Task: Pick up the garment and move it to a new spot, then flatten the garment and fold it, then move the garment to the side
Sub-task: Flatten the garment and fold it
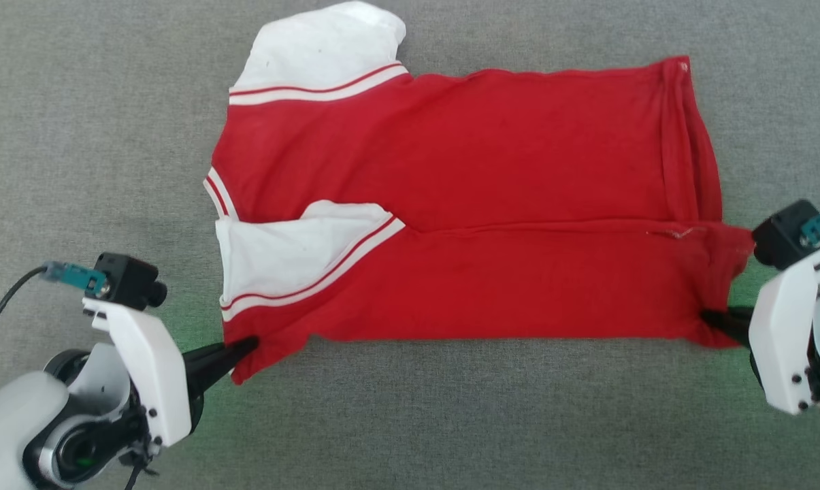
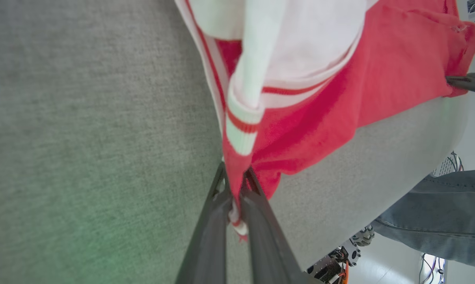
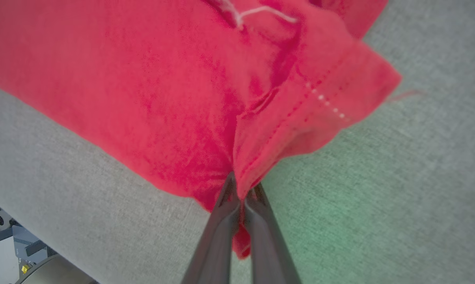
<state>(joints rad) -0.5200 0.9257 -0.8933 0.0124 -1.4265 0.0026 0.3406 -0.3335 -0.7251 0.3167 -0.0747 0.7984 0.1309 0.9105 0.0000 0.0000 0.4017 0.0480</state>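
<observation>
Head view: the garment (image 1: 464, 204) lies spread across the middle of the grey bench (image 1: 76, 136); the left fingers (image 1: 226, 357) clench its lower-left corner, and the right fingers (image 1: 723, 321) clench its lower-right hem.

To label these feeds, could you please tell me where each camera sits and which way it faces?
Head view: on the head, facing down at the garment on the grey surface; left gripper and right gripper show.
Left wrist view: on that wrist, facing along its fingers, shut on the sleeve-side corner.
Right wrist view: on that wrist, facing along its fingers, shut on the hem corner.
Shared: head and left wrist views show the right gripper.
</observation>
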